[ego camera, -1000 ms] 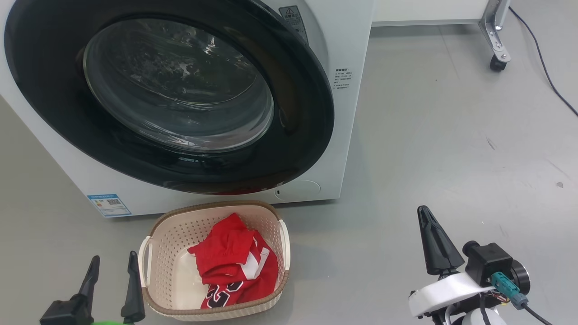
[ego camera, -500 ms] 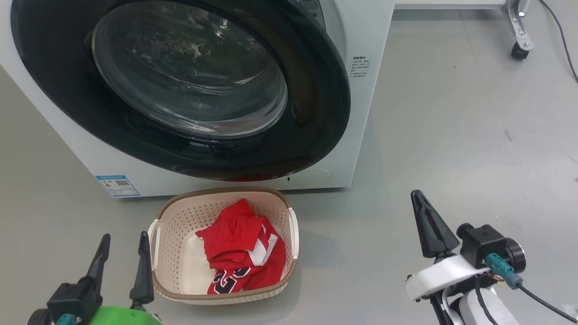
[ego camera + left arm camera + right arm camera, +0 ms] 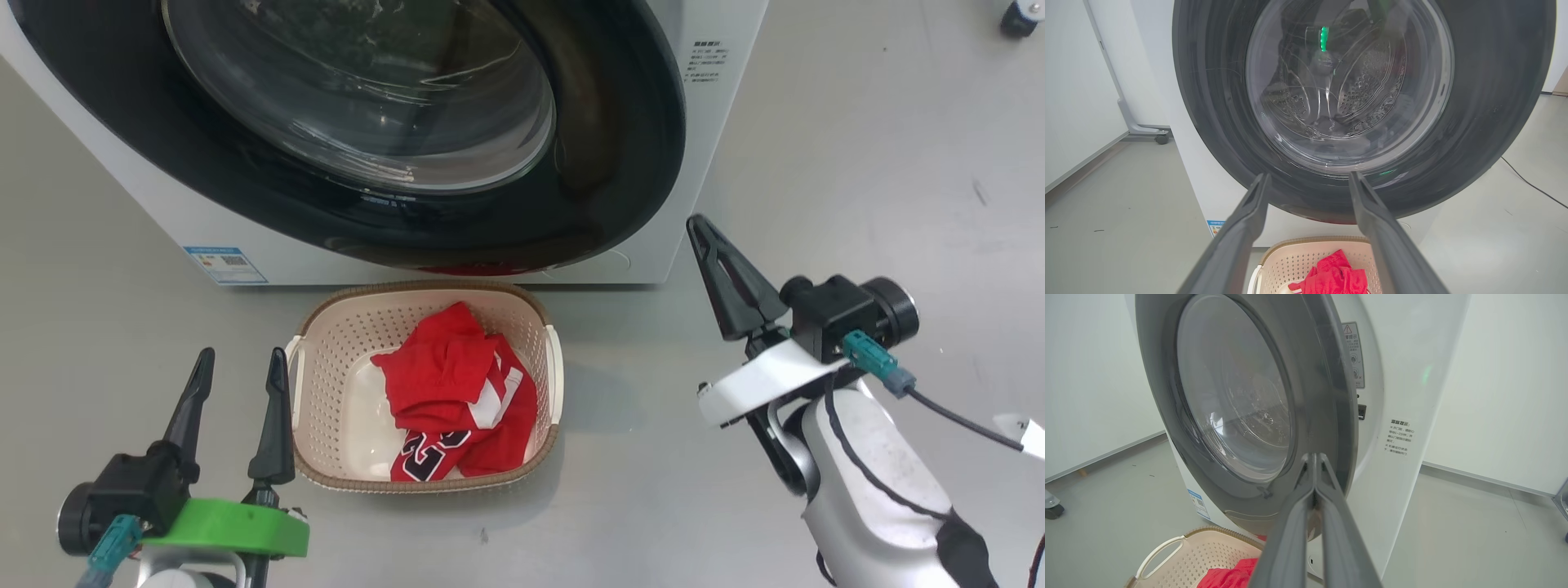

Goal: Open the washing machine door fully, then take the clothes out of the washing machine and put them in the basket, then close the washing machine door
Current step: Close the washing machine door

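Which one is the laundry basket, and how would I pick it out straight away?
Find the big white washing machine with its round black door. On the grey floor directly in front of it sits the basket, small, cream and full of holes. Its brown woven-look rim and the red clothes inside set it apart from everything nearby.

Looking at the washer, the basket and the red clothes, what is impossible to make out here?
Head view: the top of the round glossy black door is cut off by the frame edge.
Left wrist view: reflections on the glass blur the steel drum; leftover clothes unclear.
Head view: the printed label on the white washing machine is too small to read.
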`<state>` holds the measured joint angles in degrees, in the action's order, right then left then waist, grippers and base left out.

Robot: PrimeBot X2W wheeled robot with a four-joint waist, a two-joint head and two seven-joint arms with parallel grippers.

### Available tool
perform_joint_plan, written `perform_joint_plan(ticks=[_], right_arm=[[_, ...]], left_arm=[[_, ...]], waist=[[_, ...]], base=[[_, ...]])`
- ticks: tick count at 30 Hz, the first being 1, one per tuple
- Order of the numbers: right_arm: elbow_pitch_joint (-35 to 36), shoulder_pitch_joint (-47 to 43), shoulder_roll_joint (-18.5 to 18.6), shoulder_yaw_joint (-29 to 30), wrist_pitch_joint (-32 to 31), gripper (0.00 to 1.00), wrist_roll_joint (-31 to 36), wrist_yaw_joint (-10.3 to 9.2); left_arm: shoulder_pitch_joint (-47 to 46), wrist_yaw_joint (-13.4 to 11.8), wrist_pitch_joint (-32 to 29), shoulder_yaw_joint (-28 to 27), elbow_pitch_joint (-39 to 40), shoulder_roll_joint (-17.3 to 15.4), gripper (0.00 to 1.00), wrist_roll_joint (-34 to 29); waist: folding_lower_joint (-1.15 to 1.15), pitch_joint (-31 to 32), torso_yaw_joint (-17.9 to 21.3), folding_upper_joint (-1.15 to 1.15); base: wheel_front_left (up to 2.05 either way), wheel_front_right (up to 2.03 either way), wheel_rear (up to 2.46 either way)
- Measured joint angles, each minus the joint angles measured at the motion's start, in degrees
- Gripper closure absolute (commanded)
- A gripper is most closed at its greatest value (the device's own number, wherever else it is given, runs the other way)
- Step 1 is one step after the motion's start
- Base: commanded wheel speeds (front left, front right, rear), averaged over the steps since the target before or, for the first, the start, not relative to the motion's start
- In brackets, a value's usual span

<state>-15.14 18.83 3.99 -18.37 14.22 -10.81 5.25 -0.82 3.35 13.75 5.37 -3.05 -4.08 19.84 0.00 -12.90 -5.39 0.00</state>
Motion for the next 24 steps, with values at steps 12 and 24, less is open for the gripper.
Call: perform_joint_plan(ticks=[12, 24], right_arm=[[-3.2, 13.2, 1.2, -1.0, -0.8, 1.00, 0.5, 1.05], [-9.7, 20.7, 1.4, -1.3, -0.8, 1.00, -0.4, 1.75]], left_arm=[[-4.6, 0.6, 0.1, 1.0, -0.2, 0.7, 0.00, 0.1], [-7.2, 1.1, 0.5, 1.1, -2.2, 1.1, 0.00, 0.3]], waist=[[0.00, -5.8, -3.2, 0.00], [0.00, -9.1, -5.9, 0.00]], base=[[0.00, 0.00, 0.00], [0.00, 0.00, 0.00]])
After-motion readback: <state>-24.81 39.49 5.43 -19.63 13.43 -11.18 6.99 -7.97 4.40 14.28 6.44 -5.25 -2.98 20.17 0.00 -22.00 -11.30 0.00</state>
